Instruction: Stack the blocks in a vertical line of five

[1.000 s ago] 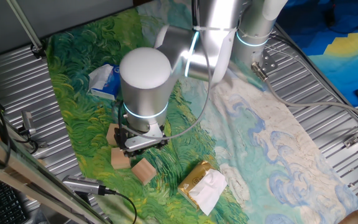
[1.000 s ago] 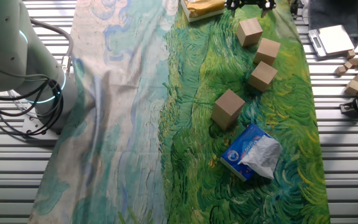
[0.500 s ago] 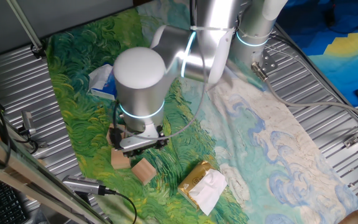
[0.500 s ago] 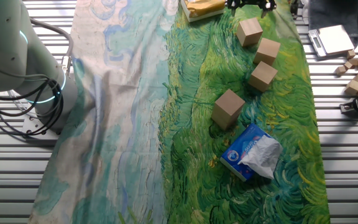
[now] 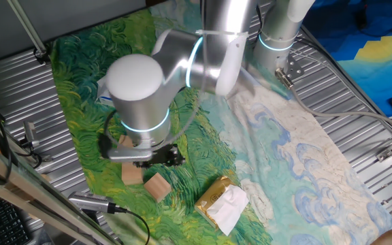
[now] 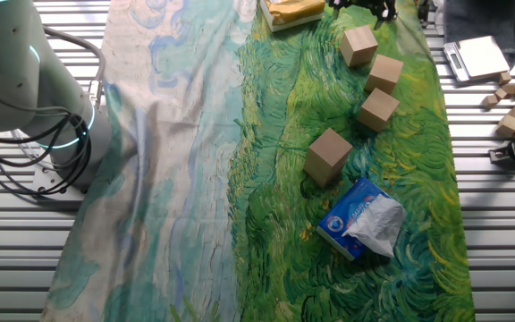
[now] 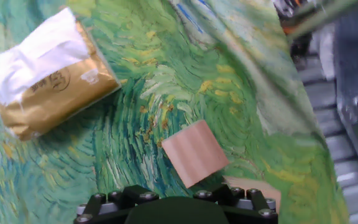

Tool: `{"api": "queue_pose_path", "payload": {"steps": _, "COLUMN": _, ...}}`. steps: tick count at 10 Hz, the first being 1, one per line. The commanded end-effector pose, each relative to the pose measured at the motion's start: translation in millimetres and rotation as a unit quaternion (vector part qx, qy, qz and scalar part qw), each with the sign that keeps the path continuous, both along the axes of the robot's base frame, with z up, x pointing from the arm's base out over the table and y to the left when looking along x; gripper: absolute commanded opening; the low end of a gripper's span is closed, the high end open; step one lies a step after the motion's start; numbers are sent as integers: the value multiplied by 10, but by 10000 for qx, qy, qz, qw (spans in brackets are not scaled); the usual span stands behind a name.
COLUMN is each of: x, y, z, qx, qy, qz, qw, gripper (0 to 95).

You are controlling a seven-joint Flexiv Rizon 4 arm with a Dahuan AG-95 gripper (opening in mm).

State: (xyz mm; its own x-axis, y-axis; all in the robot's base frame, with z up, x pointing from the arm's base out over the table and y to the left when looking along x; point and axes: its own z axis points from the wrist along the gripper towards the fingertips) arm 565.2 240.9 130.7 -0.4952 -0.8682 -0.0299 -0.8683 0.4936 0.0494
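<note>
Four tan wooden blocks loose in rough line on green painted cloth. Gold tissue packet and blue-white soft packet flank them. End effector low over near blocks; fingers spread open.

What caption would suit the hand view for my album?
Looking down at a tan wooden cube and a gold tissue packet on a green swirl-painted cloth.

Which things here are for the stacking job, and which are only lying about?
For the job: blocks.
Lying about: blue packet, gold packet, small wood bits.
</note>
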Motion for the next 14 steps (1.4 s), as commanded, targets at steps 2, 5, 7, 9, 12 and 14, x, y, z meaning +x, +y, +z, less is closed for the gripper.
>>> {"api": "queue_pose_path", "payload": {"steps": 2, "x": -6, "y": -9, "z": 2, "qx": 102, "qy": 482, "qz": -2641, "qw": 9632, "gripper": 570}}
{"api": "queue_pose_path", "payload": {"steps": 5, "x": -6, "y": -9, "z": 2, "qx": 295, "qy": 574, "qz": -2941, "qw": 9536, "gripper": 570}}
{"api": "queue_pose_path", "payload": {"steps": 7, "x": -6, "y": -9, "z": 2, "qx": 300, "qy": 556, "qz": -2984, "qw": 9524, "gripper": 570}}
{"api": "queue_pose_path", "payload": {"steps": 9, "x": -6, "y": -9, "z": 2, "qx": 336, "qy": 576, "qz": -3027, "qw": 9508, "gripper": 570}}
{"api": "queue_pose_path", "payload": {"steps": 12, "x": -6, "y": -9, "z": 2, "qx": 331, "qy": 563, "qz": -3052, "qw": 9501, "gripper": 760}}
{"api": "queue_pose_path", "payload": {"steps": 14, "x": 5, "y": 31, "z": -10, "qx": 308, "qy": 545, "qz": -3223, "qw": 9446, "gripper": 760}}
